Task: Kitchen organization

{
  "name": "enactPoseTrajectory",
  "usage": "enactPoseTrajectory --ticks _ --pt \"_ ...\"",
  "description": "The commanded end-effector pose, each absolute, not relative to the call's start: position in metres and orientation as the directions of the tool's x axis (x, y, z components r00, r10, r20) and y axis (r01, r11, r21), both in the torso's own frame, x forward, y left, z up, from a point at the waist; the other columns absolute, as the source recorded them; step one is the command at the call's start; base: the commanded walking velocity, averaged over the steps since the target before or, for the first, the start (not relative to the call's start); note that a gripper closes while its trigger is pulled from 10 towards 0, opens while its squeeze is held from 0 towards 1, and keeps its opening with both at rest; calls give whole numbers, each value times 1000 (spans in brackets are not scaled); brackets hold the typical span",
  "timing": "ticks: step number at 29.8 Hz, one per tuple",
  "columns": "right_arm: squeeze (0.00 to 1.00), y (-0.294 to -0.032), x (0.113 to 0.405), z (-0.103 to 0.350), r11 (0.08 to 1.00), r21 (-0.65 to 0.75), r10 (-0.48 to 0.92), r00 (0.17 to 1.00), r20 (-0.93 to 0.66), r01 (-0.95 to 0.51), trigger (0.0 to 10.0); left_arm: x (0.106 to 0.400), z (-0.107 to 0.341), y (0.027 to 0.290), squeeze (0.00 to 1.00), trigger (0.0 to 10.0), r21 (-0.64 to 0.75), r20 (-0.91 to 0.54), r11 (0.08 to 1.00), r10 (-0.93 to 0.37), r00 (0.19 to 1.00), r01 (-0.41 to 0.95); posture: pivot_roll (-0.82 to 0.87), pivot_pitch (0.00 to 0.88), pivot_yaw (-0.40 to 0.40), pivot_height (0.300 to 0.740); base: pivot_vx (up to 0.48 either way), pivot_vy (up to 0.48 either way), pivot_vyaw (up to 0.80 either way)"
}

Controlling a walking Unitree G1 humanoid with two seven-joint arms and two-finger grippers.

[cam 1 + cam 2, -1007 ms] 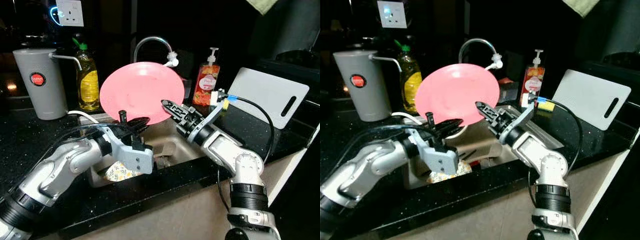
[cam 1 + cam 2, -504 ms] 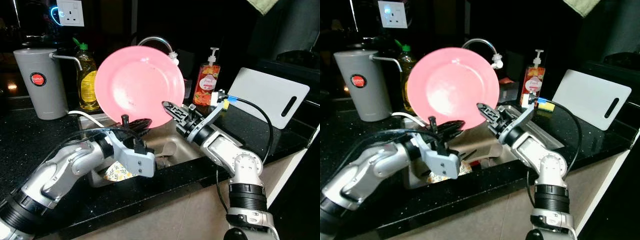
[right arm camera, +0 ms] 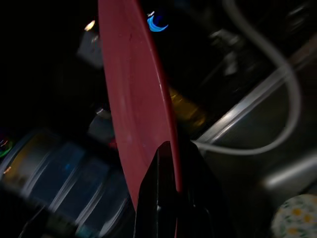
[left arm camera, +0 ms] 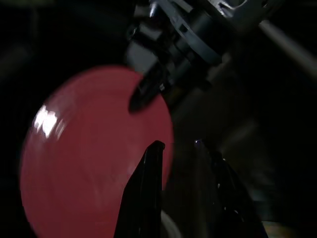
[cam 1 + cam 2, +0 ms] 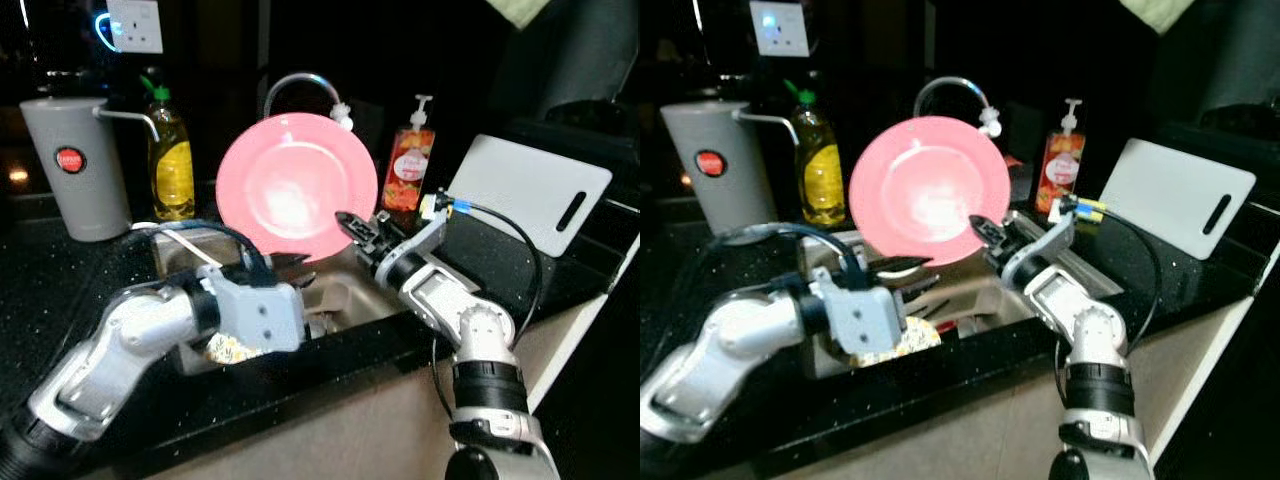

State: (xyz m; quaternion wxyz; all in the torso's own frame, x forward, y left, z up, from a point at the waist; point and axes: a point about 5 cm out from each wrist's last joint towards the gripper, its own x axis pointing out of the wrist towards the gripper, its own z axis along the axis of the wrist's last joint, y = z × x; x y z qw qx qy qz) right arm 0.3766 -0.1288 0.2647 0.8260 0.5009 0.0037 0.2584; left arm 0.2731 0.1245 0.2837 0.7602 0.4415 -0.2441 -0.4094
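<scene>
The pink plate [image 5: 296,186] stands nearly upright in the air above the sink [image 5: 345,297], its face turned toward the room, in front of the curved faucet [image 5: 300,88]. The right gripper [image 5: 350,226] has it by the lower right rim; in the right wrist view the black fingers [image 3: 161,198] are pinched closed over the plate's edge, one on each side of the rim. The left gripper [image 5: 902,265] hangs lower, below the plate's bottom edge and over the sink, touching nothing. In the left wrist view its two fingers [image 4: 148,188] stand slightly apart with a gap between them and nothing held, and the plate sits beyond their tips.

Down in the sink, beside the left wrist, lies a floral-patterned dish [image 5: 228,348]. On the dark counter [image 5: 70,290] behind, a grey jug [image 5: 72,165] stands next to a bottle of yellow liquid [image 5: 171,160]. A pump soap bottle [image 5: 408,166] sits to the right of the faucet, and a white cutting board [image 5: 528,192] leans against the back, well apart from the plate.
</scene>
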Motion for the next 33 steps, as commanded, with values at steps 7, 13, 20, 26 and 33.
enactPoseTrajectory --ticks 7,13,20,26,33 --pt "0 -141 382 260 487 784 352 908 227 -385 10000 305 292 153 0 10000 353 61 733 -639 767 582 -20 0 -74 740 0 0 0" --pt "0 -130 384 242 547 771 377 918 123 -328 10000 319 292 162 0 10000 27 51 845 -535 843 535 -21 0 -76 740 0 0 0" --pt "0 -123 400 231 547 820 351 936 -42 -168 10000 318 295 165 0 10000 -76 6 881 -468 884 467 -23 0 -72 740 0 0 0" --pt "0 -109 416 255 568 814 317 945 -80 -122 10000 320 298 164 0 10000 -104 -8 910 -405 914 402 -19 0 -73 740 0 0 0" --pt "0 -112 424 248 652 757 183 961 -207 39 10000 317 297 157 0 10000 -91 -25 914 -398 917 395 0 0 -91 740 0 0 0"
